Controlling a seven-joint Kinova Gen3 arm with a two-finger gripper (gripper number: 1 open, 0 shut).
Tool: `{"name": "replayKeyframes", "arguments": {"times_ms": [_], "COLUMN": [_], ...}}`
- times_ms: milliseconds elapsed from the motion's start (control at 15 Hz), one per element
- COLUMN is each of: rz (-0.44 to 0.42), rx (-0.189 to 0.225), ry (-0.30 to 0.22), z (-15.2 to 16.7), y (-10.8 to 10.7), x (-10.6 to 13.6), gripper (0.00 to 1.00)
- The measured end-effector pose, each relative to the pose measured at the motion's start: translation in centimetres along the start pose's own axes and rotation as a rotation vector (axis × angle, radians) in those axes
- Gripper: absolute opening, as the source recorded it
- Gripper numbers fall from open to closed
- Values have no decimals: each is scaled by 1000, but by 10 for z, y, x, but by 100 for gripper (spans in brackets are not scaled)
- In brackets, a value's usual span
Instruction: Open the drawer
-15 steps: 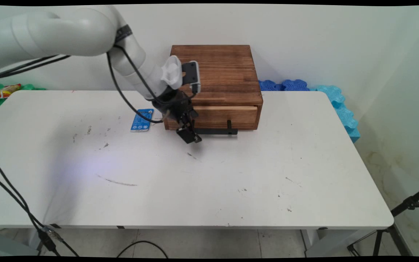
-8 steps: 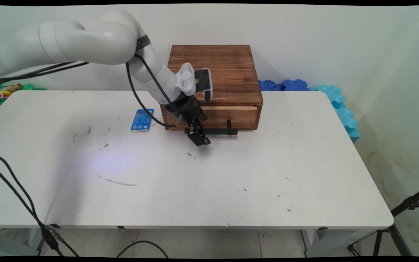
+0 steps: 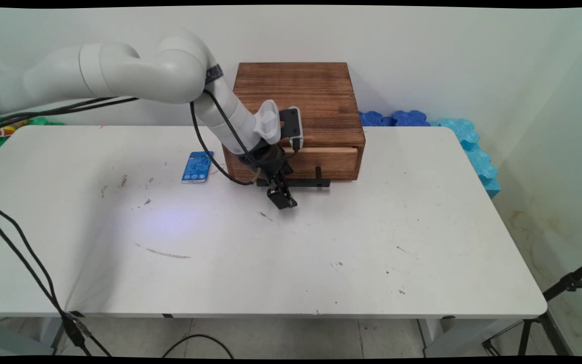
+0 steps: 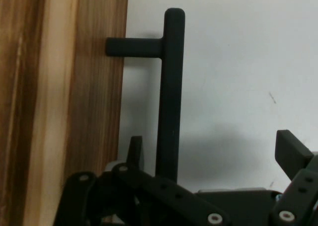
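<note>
End effector [image 3: 283,198] is low over the table [image 3: 281,253], right in front of the wooden drawer box [image 3: 296,108], at the left end of the drawer's black bar handle [image 3: 298,182]. Fingers are spread: in the hand view one fingertip [image 4: 135,151] sits in the gap between the handle bar [image 4: 169,92] and the drawer front [image 4: 97,112], the other fingertip [image 4: 293,154] is well out on the far side of the bar over bare table. So the bar is between the fingers, nearer the inner one, nothing pinched yet. Drawer front [image 3: 321,162] looks flush with the box, so my read is it's closed. Handle standoff post [image 4: 134,47] is further along the bar, away from the fingers. Judgement on doing the grip well: centre the bar between the fingers before closing, since the offset means the inner finger contacts first and could nudge the hand sideways; keep the inner fingertip off the wood; grip closer to mid-bar if reach allows, since an end grip may cock the drawer. Any pull should be straight out, level with the table, away from the box. Beyond the end effector on the arm's side, a small blue card [image 3: 197,167] lies flat on the table beside the box, not touching it. To the right of the box, blue foam mat pieces [image 3: 437,124] lie past the table's back and right edges.
</note>
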Motion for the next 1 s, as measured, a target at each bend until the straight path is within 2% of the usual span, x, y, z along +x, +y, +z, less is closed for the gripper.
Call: {"name": "replayKeyframes", "arguments": {"times_ms": [1000], "rz": [8], "rx": [-17], "ry": [-9], "z": [26], "y": [6], "x": [-4], "gripper": [100]}}
